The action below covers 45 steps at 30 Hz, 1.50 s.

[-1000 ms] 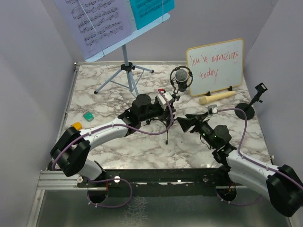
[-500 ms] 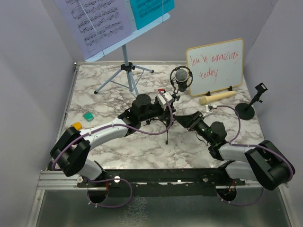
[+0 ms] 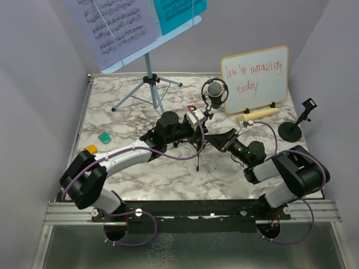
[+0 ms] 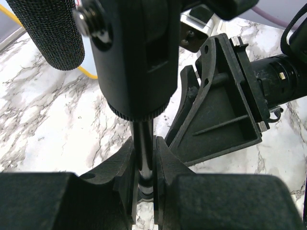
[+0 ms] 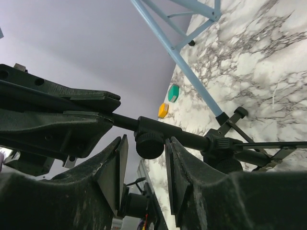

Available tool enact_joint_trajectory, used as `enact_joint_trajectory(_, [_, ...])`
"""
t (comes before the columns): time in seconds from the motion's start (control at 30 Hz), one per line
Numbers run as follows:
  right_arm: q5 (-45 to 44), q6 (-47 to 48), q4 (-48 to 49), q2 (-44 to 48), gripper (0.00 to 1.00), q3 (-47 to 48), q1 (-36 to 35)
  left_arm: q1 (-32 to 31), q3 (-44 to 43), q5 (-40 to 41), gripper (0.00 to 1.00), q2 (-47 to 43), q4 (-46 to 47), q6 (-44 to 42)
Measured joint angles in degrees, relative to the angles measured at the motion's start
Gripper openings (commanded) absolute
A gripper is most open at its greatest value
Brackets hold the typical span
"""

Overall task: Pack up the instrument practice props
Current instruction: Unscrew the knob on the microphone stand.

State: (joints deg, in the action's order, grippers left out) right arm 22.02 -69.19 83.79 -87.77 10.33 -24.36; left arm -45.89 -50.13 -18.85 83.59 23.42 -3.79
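Gripping the thin stem of the black studio microphone with the left end effector, both fingers pressed against it just under the thick black collar, mesh head up and left of the fingers. Straddling a round knob on the same stem with the right end effector, spread apart with a slight gap on one side of the knob, so not clamped on it. Small tripod hub just past the right fingers, above the marble surface. Beyond the right end effector, upright: light-blue music rack carrying printed music sheet and cyan sheet. Beyond the left end effector, lying flat: cream handheld microphone below the whiteboard; to its right, black round-base pole. Far left of the left end effector: green block and orange block
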Motion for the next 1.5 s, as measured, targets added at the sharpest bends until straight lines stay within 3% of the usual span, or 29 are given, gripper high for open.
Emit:
enact_joint_trajectory(0.23, [2.34,-1.97,2.27,-4.09,0.33,1.68,0.0,0.0,0.0,0.0,0.0,0.0,0.0,0.0])
enact_joint_trajectory(0.53, [4.28,-2.84,3.41,-5.25,0.02,1.77,0.76,0.02,0.0,0.0,0.0,-0.02,-0.04,0.0])
enact_joint_trajectory(0.73, [7.93,4.11,1.6,-4.17,0.0,3.17,1.27,0.07,0.0,0.04,0.0,-0.02,-0.15,0.0])
enact_joint_trajectory(1.03, [12.55,31.12,-20.96,8.55,0.0,7.56,1.55,0.15,-0.11,0.0,0.0,-0.15,-0.52,0.09])
enact_joint_trajectory(1.33, [13.66,69.0,-41.88,20.15,0.01,10.56,-1.27,-0.11,-0.39,-1.29,0.0,-0.13,-1.2,0.98])
enact_joint_trajectory(1.5, [11.61,90.12,-48.5,22.64,0.0,11.91,-4.46,-0.07,-0.76,-1.33,0.0,-0.13,-1.88,1.31])
